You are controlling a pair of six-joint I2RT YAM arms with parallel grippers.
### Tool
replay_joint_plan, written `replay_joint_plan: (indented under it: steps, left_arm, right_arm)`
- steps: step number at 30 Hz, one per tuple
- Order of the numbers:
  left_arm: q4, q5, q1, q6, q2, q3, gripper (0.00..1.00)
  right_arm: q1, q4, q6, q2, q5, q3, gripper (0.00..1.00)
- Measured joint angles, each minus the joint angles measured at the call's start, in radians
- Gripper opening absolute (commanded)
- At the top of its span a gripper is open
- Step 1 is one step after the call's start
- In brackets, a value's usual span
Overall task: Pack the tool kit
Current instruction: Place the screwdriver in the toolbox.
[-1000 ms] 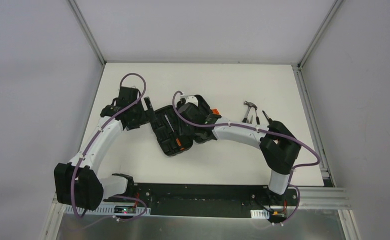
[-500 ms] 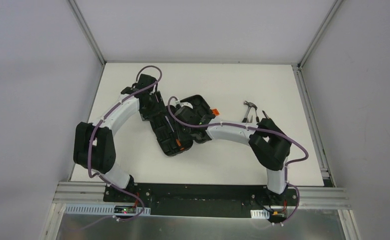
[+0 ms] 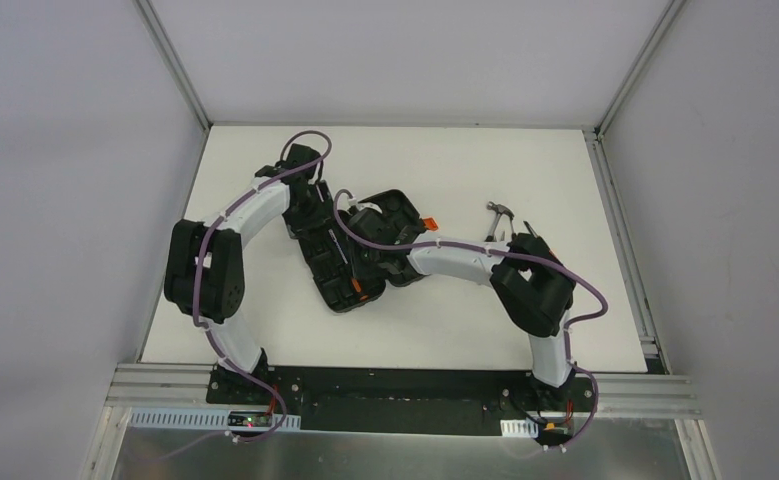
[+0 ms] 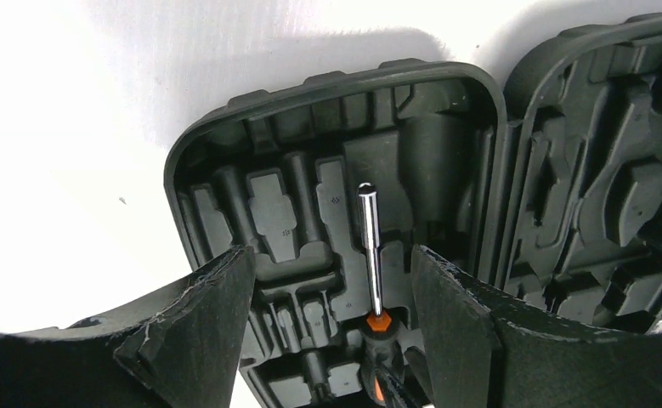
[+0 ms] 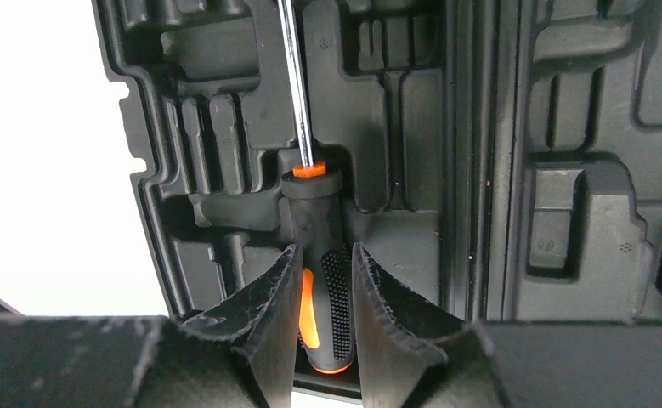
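Observation:
The black tool kit case [image 3: 337,290] lies open at the table's middle, its lid half [image 3: 397,208] to the right. An orange-and-black screwdriver [image 5: 314,212] lies in a slot of the tray [image 4: 251,144], chrome shaft [image 4: 370,246] pointing away. My right gripper [image 5: 323,255] is closing on its handle, one finger on each side. My left gripper [image 4: 330,255] hangs open over the tray's far end, straddling the shaft without touching it. A hammer [image 3: 498,214] lies on the table to the right of the case.
More small tools [image 3: 527,232] lie beside the hammer, partly hidden by my right arm's elbow [image 3: 530,290]. The lid's orange latch [image 3: 428,222] points right. Both arms crowd over the case. The white table [image 3: 265,320] is walled at the back and sides.
My left arm swung in from the case's left to over its far end, and its jaws narrowed somewhat. My right gripper's fingers drew in on the screwdriver handle.

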Motion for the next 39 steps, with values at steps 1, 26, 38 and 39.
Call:
replay_joint_plan:
  steps: [1, 26, 38, 39]
  left_arm:
    - [0.000, 0.002, 0.000, -0.003, 0.006, 0.000, 0.68]
    - [0.051, 0.075, -0.025, -0.073, 0.013, -0.113, 0.40]
    - [0.052, 0.045, -0.026, -0.069, 0.021, 0.003, 0.15]
    - [0.053, 0.045, -0.026, -0.069, 0.030, 0.013, 0.15]
  right_arm:
    - [0.000, 0.001, 0.000, 0.003, -0.004, 0.002, 0.28]
    - [-0.021, -0.010, -0.001, 0.077, -0.037, 0.098, 0.18]
    - [-0.029, -0.019, 0.005, 0.085, -0.039, 0.108, 0.17]
    - [-0.029, -0.020, 0.005, 0.086, -0.039, 0.109, 0.17]
